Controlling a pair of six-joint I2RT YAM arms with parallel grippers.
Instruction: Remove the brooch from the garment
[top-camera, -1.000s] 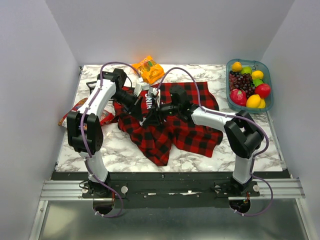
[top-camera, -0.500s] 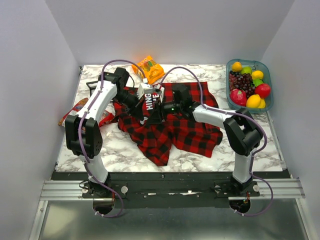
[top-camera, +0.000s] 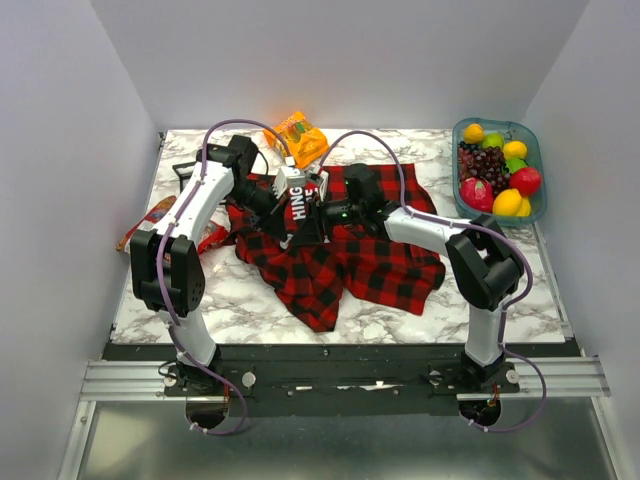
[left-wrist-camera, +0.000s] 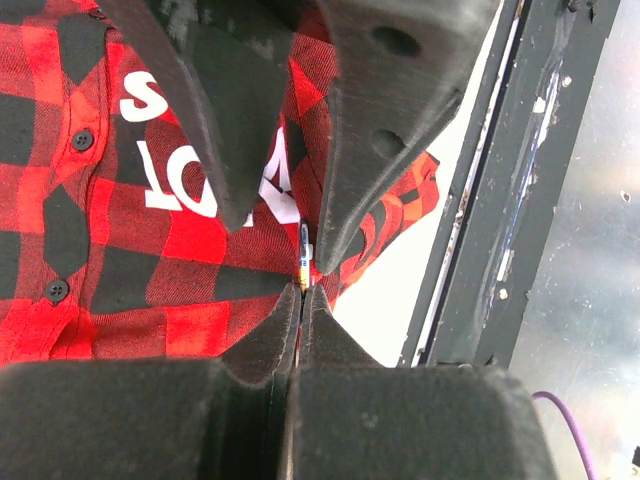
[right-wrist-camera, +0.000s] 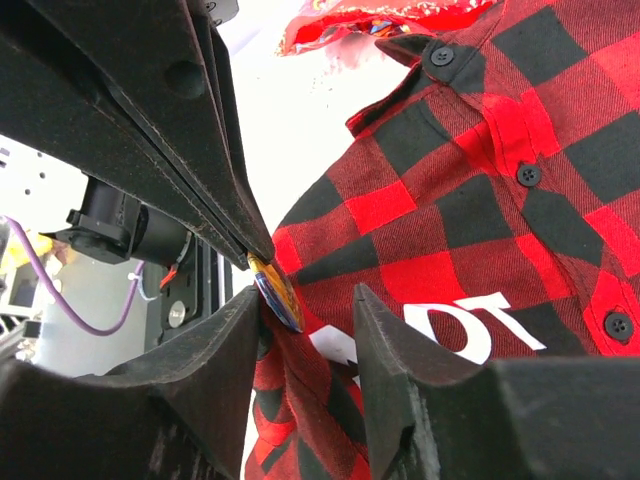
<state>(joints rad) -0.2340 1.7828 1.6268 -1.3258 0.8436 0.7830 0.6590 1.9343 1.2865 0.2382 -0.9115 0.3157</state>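
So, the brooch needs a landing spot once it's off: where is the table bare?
Bare marble runs along the table's front, between the garment's hem and the near edge, and at the back between the orange packet and the fruit tray. Crowded: the middle and the left edge by the red packet.

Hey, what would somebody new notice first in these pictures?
The red-and-black plaid garment sprawls across the marble table, bunched up at its middle. In the wrist views, the left end effector pinches a small round brooch against the cloth. A tray of bright fruit sits at the far right corner.
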